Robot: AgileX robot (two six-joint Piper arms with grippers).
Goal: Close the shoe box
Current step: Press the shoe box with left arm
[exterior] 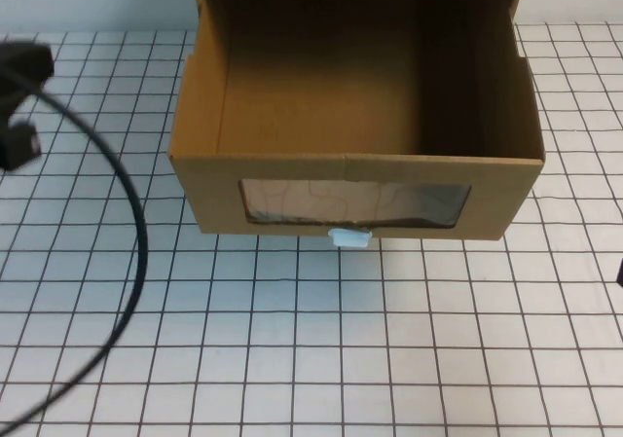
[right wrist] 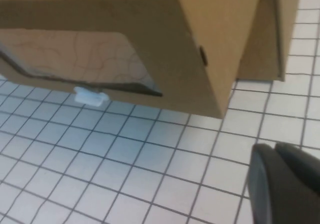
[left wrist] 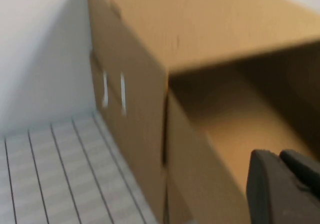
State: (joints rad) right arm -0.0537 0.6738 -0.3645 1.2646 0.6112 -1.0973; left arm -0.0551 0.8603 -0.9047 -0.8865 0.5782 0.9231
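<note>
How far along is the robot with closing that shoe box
Nothing looks done yet: the drawer of the shoe box is pulled well out of its sleeve, its inside open to view, with the white tab facing the robot. Nothing is in hand. The left gripper is beside the box's left side, near the open drawer; the right gripper is over the gridded table off the box's right front corner. Pushing the drawer in remains.
</note>
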